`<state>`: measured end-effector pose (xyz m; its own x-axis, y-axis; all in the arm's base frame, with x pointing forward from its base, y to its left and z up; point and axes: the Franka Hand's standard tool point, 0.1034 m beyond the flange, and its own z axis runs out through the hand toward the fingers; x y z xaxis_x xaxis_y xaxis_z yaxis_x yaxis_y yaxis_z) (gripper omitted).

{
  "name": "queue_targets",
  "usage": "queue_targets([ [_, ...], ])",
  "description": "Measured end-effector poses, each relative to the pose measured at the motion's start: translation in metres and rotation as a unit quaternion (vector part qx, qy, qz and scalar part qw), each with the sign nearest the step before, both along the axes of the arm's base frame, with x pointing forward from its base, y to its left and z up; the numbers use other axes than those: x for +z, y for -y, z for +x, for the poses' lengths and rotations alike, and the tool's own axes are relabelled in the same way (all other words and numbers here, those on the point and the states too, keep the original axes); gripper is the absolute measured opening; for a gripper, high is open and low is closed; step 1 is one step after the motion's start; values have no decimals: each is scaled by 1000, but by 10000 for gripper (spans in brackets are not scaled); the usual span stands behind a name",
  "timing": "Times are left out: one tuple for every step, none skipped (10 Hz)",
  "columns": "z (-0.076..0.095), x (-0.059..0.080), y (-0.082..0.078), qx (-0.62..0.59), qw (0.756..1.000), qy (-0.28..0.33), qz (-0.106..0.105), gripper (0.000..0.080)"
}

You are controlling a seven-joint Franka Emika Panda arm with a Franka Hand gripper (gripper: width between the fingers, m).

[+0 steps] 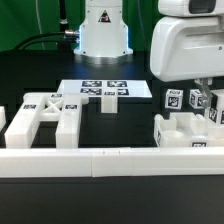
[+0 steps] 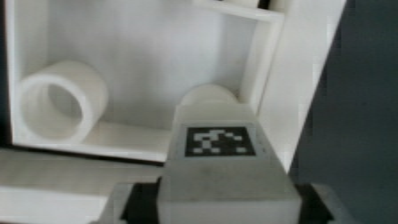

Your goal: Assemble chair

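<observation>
- Nearest to us, on the near side of the marker board (image 1: 105, 90), the long border rail (image 1: 110, 158) runs across the table. It belongs to the rig, not to the furniture.
- Just beyond the rail, to the exterior view's left of the marker board, blocky white frame pieces (image 1: 45, 115) lie flat. As far as we can tell, nothing is fitted into them.
- To the exterior view's right of the marker board lies the other cluster of chair parts (image 1: 180, 130). It is a boxy open piece with short tagged posts (image 1: 195, 100) at its far edge.
- The gripper (image 2: 226, 203) hangs over that right-hand cluster.
- In the wrist view one tagged post (image 2: 217, 140) lies between the jaws, which stand partly apart. The pads seem to press on it, and it seems to be at a corner of the boxy piece, but we cannot tell whether it stands in it.
- Past that post the wrist view shows an open frame (image 2: 169, 55) with a round white ring (image 2: 63, 100) inside it. We take the ring for a socket, but we cannot be sure.
- Farthest off, behind the marker board, stands the arm's base (image 1: 103, 35).
- We judge the task to be at an early stage, since nearly every part we can see looks loose, though we cannot tell whether the post in the jaws is joined to another.
- The step in hand seems to be fitting a post to the boxy piece. Seating the other posts and joining the frames and seat are all left to do.
</observation>
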<state>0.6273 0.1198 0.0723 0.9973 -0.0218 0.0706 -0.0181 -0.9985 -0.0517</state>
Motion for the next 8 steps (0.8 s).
queue_targets([
  [-2, 0, 0, -74, 997, 4, 4, 284],
  [-3, -1, 0, -130, 992, 7, 9, 284],
  [-3, -1, 0, -174, 985, 9, 13, 284],
  [-3, -1, 0, -208, 978, 10, 17, 285],
  [-3, -1, 0, -271, 962, 9, 24, 285],
  [-3, -1, 0, -337, 941, 8, 31, 285],
  [-3, -1, -1, -395, 918, 7, 33, 285],
  [-4, -1, -1, -431, 902, 6, 33, 285],
])
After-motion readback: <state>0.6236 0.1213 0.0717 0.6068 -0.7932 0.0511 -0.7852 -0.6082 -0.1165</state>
